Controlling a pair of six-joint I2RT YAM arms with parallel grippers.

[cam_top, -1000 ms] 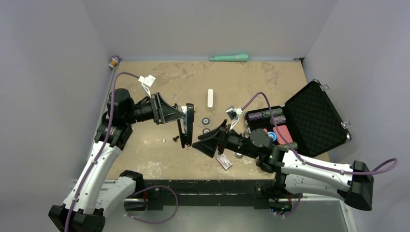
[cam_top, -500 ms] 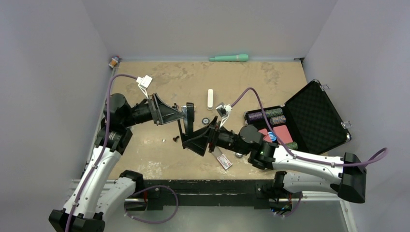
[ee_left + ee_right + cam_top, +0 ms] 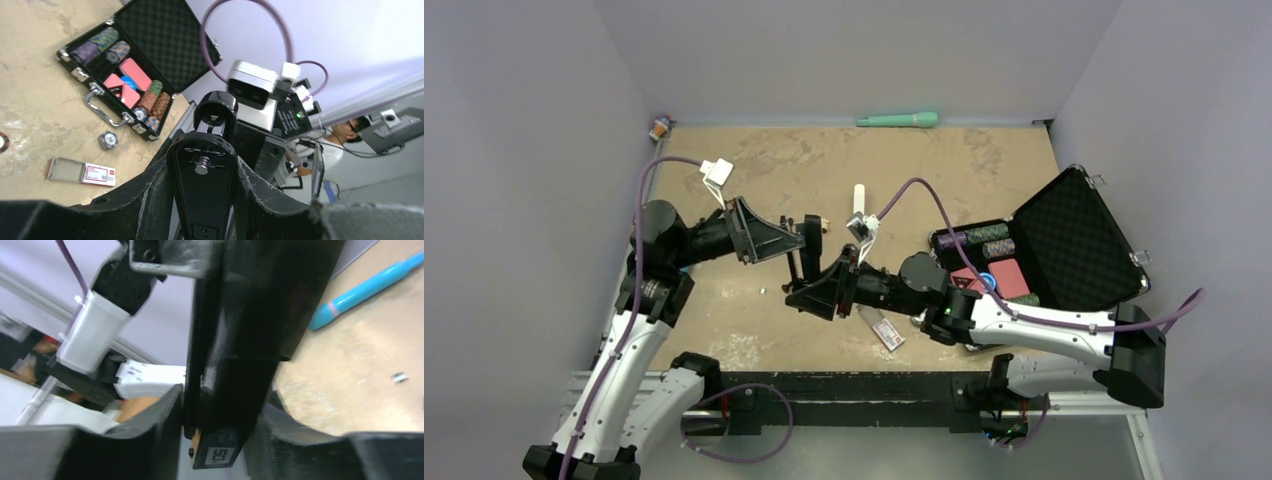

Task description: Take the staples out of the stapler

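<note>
Black fingers of the left gripper (image 3: 801,241) clamp the upper end of the stapler (image 3: 814,232), which hangs roughly upright in the air over the middle of the tan table (image 3: 724,190). Just right of and below it, the right gripper (image 3: 798,291) closes on the stapler's lower part, a finger pressed against each side in the right wrist view. Farther right, a small card (image 3: 887,333) lies flat, then an open black case (image 3: 1074,235) holding poker chips (image 3: 984,238).
</note>
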